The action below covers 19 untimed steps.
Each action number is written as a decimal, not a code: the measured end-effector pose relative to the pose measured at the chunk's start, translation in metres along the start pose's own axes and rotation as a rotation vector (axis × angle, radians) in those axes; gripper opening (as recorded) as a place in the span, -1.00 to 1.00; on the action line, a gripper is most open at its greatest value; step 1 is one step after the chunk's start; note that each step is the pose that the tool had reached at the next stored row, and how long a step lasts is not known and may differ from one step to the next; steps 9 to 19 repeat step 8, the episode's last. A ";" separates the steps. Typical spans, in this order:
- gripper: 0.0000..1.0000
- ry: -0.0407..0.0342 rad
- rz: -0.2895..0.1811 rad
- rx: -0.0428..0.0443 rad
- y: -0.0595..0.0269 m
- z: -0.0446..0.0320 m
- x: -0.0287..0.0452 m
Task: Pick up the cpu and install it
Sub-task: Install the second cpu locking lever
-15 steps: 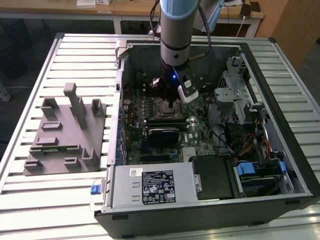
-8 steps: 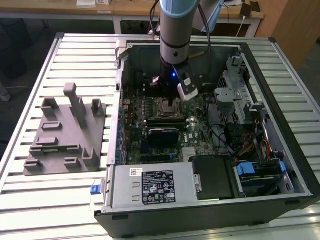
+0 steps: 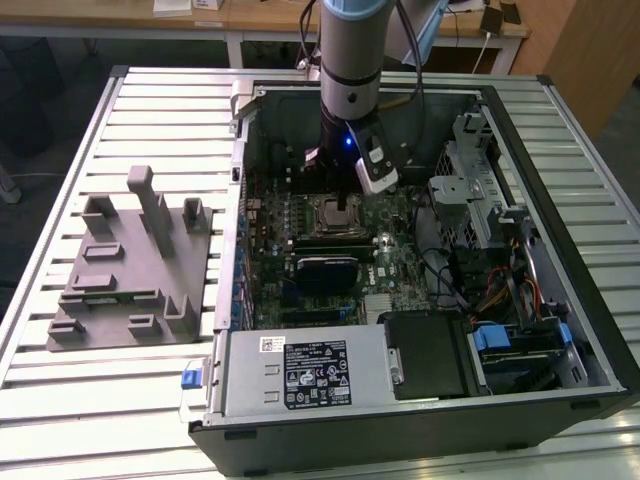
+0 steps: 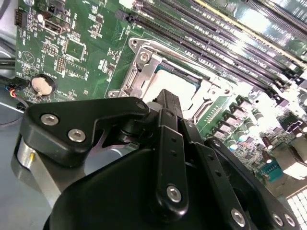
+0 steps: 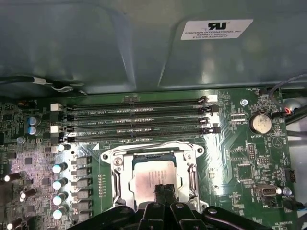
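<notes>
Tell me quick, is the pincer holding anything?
Pincer: right over the cpu in the socket; whether it is open, shut or gripping cannot be told.

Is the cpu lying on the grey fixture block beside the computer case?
No. In the first wrist view the cpu sits inside the socket frame on the motherboard, just under the gripper.

Exterior view: high above, looking steeply down on the open computer case [image 3: 420, 250], slatted table [image 3: 60, 380] around it, arm entering from 12 o'clock. First wrist view: close over the motherboard [image 5: 240, 158], gazing past the gripper [image 5: 164, 191] at the socket [image 5: 153, 175]. Second wrist view: closer, oblique, same socket [image 4: 168, 81] behind the gripper [image 4: 165, 103]. Shared by all: socket [image 3: 335, 212].
</notes>
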<state>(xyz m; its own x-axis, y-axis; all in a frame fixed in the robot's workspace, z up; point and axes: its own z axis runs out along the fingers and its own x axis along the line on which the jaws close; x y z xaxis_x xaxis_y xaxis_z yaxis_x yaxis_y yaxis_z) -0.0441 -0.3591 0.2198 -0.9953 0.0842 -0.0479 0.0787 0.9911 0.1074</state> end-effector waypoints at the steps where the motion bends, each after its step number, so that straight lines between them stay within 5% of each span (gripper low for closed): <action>1: -0.79 -0.0005 0.000 0.0031 0.0001 -0.0001 0.0000; 19: -0.79 -0.0008 0.000 0.0048 0.0001 -0.0001 0.0000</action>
